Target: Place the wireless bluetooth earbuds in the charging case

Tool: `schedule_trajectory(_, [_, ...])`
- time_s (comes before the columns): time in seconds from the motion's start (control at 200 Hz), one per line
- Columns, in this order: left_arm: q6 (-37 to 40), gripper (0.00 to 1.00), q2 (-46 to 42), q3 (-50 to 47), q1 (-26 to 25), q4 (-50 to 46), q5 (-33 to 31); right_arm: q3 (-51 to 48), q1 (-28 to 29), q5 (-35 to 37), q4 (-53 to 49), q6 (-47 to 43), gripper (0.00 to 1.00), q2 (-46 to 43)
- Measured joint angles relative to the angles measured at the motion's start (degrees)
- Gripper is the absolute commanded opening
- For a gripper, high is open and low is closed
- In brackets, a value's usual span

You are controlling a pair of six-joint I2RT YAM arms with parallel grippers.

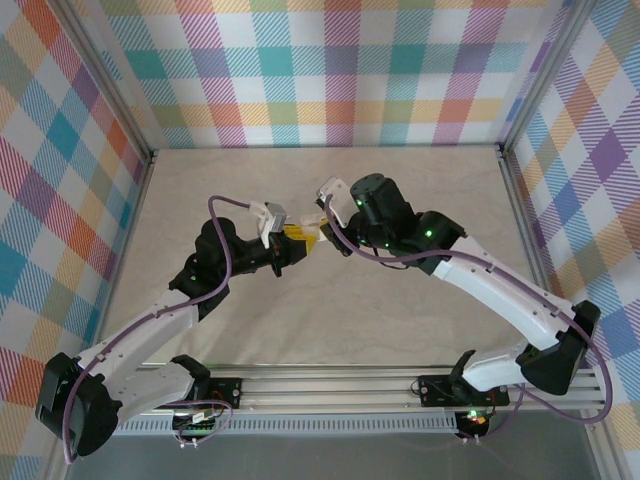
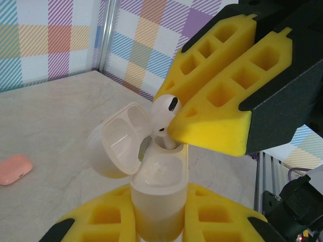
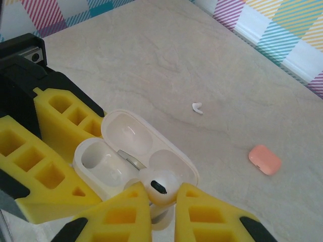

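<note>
Now, left gripper (image 2: 159, 219): I see it clamped on the open charging case (image 3: 126, 146).
Right gripper (image 3: 160, 204): pinching a white earbud (image 3: 157, 184) at the case's socket.

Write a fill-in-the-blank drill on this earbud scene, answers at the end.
1. The left gripper is shut on the white case, whose lid stands ____.
2. The right gripper pinches a ____ earbud at that case's opening.
3. The pink case lies on the table with its lid ____.
4. A loose earbud lies on the table, ____ by either gripper.

Missing words: open; white; shut; untouched.
</note>
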Motion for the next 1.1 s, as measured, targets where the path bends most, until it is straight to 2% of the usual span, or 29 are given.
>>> schedule_trajectory(0.595, [-0.02,0.0,-1.22,-0.04,-0.04,-2.19,-1.29,0.24,0.22,-0.13,-0.2,0.28,0.16,0.72])
schedule_trajectory(1.1, [-0.68,0.0,-1.31,-0.15,-0.09,-0.92,-2.6,1.33,0.2,0.7,-0.07,10.84,0.18,1.7])
